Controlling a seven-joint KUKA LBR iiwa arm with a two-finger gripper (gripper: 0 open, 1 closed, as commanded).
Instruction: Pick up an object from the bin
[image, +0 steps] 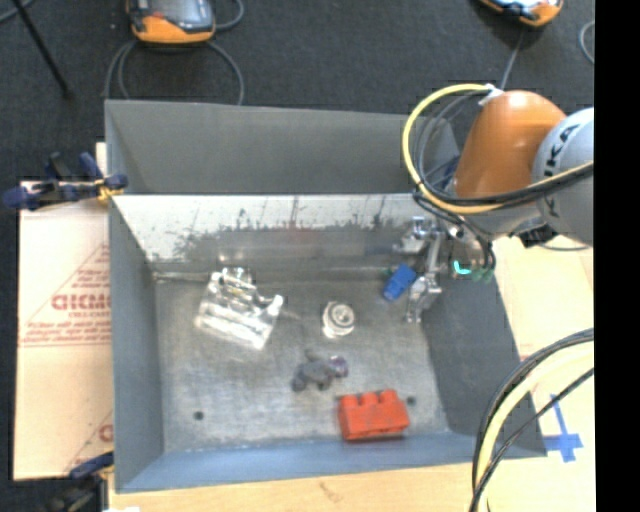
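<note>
One small blue piece lies at 2 o'clock in the grey metal bin, just at the 9 o'clock side of the gripper. Whether the gripper is open, or has hold of the piece, I cannot tell. The bin holds four other things, one of each:

- a white round cap near centre
- a dark purplish piece at 6 o'clock
- a red block at 5 o'clock
- a clear plastic pack at 10 o'clock
</note>
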